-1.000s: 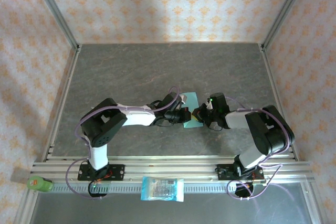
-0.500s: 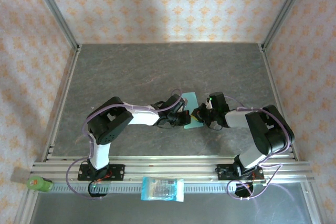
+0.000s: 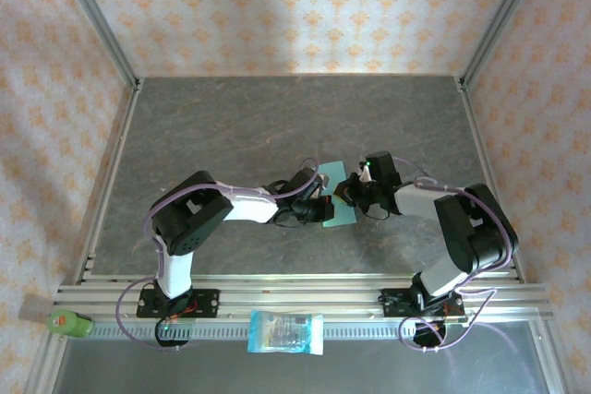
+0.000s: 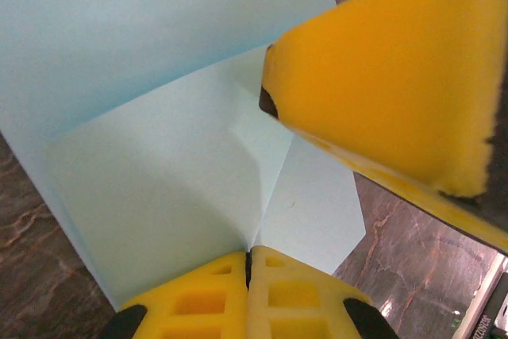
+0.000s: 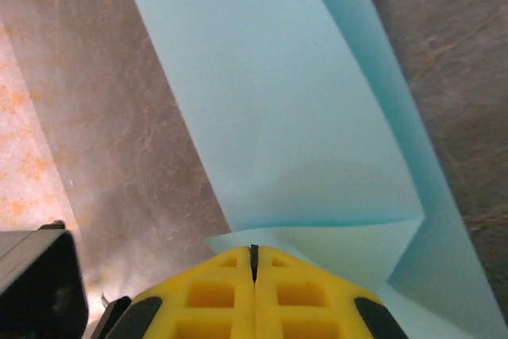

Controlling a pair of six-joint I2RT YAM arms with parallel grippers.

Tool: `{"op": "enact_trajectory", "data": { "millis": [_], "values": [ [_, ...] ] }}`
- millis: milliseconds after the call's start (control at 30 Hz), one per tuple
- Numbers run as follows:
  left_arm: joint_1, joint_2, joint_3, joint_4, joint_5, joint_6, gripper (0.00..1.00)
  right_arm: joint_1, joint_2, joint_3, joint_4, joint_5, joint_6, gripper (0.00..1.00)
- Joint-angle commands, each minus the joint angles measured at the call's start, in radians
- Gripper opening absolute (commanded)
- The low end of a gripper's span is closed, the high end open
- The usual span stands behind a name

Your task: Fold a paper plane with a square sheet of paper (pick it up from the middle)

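Left claw (image 4: 248,263), right claw (image 5: 254,253): pinching edges of square sheet of paper (image 4: 159,172) | table (image 3: 231,117): wide beyond

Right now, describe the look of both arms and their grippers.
Left arm: white links, black joints. Right arm: mostly black, a green light at its wrist. Lilac cables loop along both. Left gripper and right gripper: yellow fingers with square recesses.

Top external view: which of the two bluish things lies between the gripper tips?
The plain teal sheet of paper, mid-table, where the left gripper and right gripper meet. The blue-and-white printed packet lies on the near rail.
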Motion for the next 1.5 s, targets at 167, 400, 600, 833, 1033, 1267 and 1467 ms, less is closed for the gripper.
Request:
{"op": "enact_trajectory", "data": {
  "millis": [167, 400, 600, 833, 1033, 1267, 1467],
  "values": [
    [-0.012, 0.017, -0.032, -0.094, -0.047, 0.039, 0.00, -0.009, 0.075, -0.032, -0.048, 0.018, -0.096, 0.00],
    [-0.013, -0.043, -0.096, -0.054, -0.004, 0.059, 0.00, -0.046, 0.101, -0.077, 0.005, 0.025, -0.095, 0.00],
    [-0.016, -0.093, -0.141, -0.047, 0.027, 0.093, 0.00, -0.051, 0.101, -0.083, 0.006, 0.029, -0.093, 0.00],
    [-0.030, -0.125, -0.105, -0.118, 0.020, 0.152, 0.00, -0.051, 0.105, -0.084, 0.009, 0.025, -0.086, 0.00],
    [-0.027, -0.185, -0.095, -0.002, -0.002, 0.055, 0.00, -0.051, 0.100, -0.086, 0.004, 0.032, -0.083, 0.00],
    [-0.027, -0.079, -0.004, 0.014, -0.006, 0.029, 0.00, -0.051, 0.102, -0.089, 0.017, 0.031, -0.072, 0.00],
    [-0.023, -0.012, -0.007, -0.016, 0.015, 0.041, 0.00, -0.051, 0.103, -0.082, 0.002, 0.028, -0.084, 0.00]
  ]
}}
